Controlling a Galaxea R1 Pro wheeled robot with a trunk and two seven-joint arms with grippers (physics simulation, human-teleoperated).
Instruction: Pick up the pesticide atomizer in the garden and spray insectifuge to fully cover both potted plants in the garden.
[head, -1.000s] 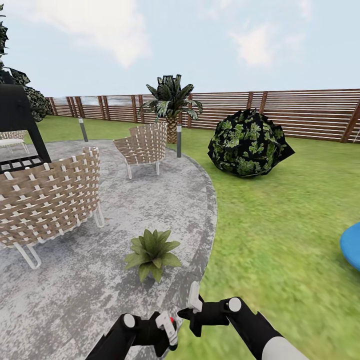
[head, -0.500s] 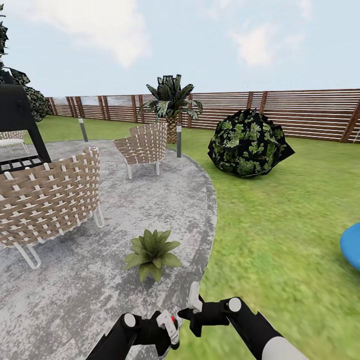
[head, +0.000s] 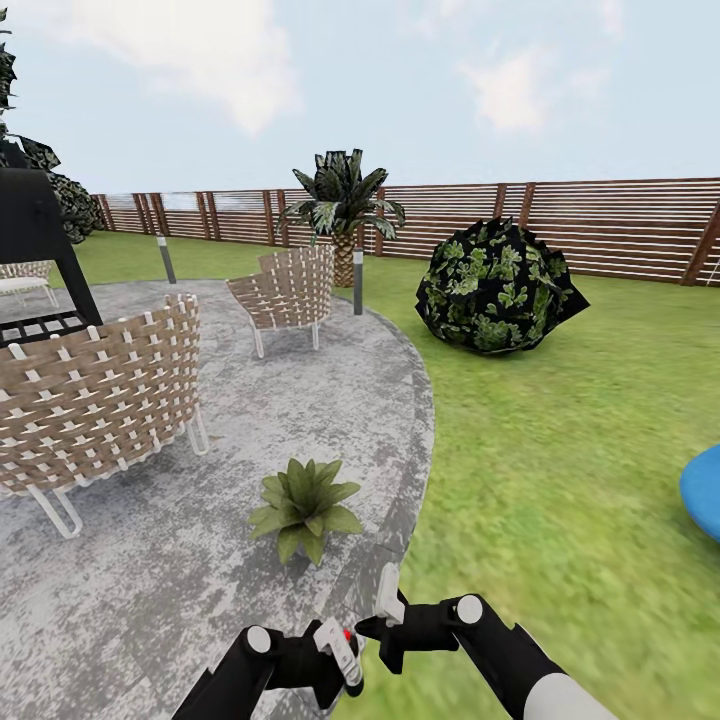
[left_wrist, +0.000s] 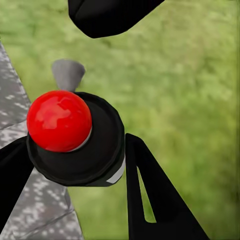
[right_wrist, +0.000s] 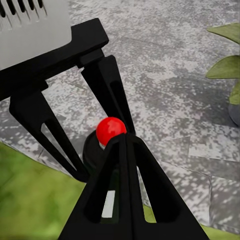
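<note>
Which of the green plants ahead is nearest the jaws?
The small potted plant on the grey paving; the dark shrub and the palm stand far back.

Almost no change across the second. In the head view the left gripper with the pesticide atomizer clamped in it sits a touch further toward the right gripper than 1.0 s ago, maybe slightly lower too, hard to judge at this size. The drift is tiny. Left elbow joint stays where it was.
</note>
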